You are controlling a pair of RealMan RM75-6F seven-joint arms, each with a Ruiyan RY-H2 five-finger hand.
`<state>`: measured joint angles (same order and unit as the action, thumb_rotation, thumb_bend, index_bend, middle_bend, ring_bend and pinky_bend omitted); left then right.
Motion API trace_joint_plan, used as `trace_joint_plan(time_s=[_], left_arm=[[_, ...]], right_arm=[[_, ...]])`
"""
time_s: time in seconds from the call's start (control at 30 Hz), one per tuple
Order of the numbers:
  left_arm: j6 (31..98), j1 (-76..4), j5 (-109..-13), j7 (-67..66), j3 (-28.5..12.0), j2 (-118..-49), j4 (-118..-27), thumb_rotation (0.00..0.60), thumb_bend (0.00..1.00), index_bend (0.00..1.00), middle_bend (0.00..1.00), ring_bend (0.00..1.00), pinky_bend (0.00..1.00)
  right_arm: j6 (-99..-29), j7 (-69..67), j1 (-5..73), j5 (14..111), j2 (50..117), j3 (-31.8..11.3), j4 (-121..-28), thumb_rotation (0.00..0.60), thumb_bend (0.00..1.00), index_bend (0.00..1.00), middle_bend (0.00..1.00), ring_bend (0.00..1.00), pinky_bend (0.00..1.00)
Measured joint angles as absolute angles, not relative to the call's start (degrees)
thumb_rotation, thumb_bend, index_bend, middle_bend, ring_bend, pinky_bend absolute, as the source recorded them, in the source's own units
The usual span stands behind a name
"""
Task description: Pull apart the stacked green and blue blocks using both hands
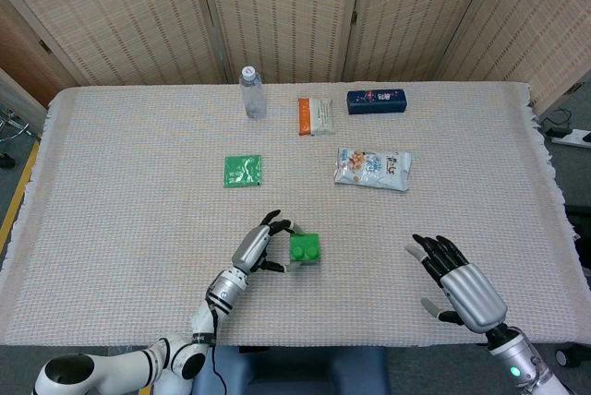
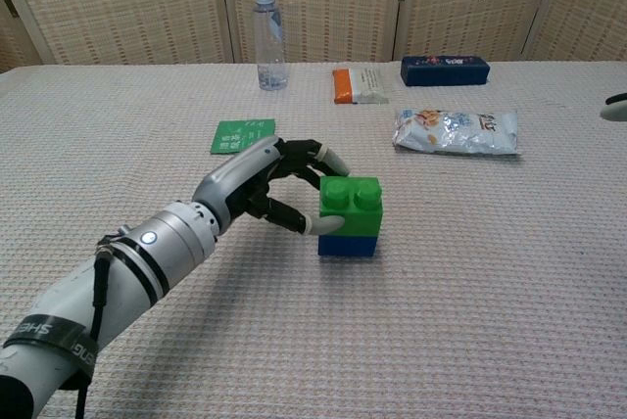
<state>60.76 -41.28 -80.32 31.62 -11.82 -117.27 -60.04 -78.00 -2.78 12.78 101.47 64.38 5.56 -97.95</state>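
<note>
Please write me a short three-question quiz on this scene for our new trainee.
1. True or false: the green block sits on top of the blue block.
2. Which hand touches the stack?
A. left hand
B. right hand
C. both
3. Fill in: the item lying nearest the blue box is the orange and white ____.

Key:
1. True.
2. A; its fingertips rest against the green block, while the right hand hovers open, apart from the stack.
3. Packet.
</note>
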Motion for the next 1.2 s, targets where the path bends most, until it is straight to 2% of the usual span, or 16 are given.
trace_joint_plan(time_s=[0.33, 0.73, 0.93, 1.2], left_arm=[[62.8, -38.7, -80.8, 34.4, -11.2, -113.9, -66.2, 0.600, 0.40, 0.78, 0.89, 0.39, 0.04], [64.0, -34.4, -79.2, 36.9, -11.6, -101.6, -83.8, 0.600, 0.40, 0.79, 0.89, 0.40, 0.02], [66.2, -32.7, -79.3, 35.3, -12.5, -96.7, -90.1, 0.600, 0.40, 0.79, 0.89, 0.39, 0.01], [69.3, -30.2, -80.5, 33.8, -12.7, -90.5, -98.6, 0.600, 0.40, 0.79, 0.89, 0.39, 0.01]], right_arm=[[-77.7, -3.3, 13.2, 101.4, 64.8, 5.3, -97.5, 0.600, 0.36, 0.00, 0.00, 0.00, 0.00], [-77.4, -15.2, 15.8, 103.4, 65.4, 5.3, -94.2, 0.600, 0.36, 0.00, 0.00, 0.00, 0.00], [-76.2, -30.2, 18.8, 104.3, 67.2, 5.7, -91.1, 0.600, 0.36, 0.00, 0.00, 0.00, 0.00], [-72.5, -61.2, 25.6, 104.0, 72.3, 5.9, -82.6, 0.600, 0.36, 0.00, 0.00, 0.00, 0.00]])
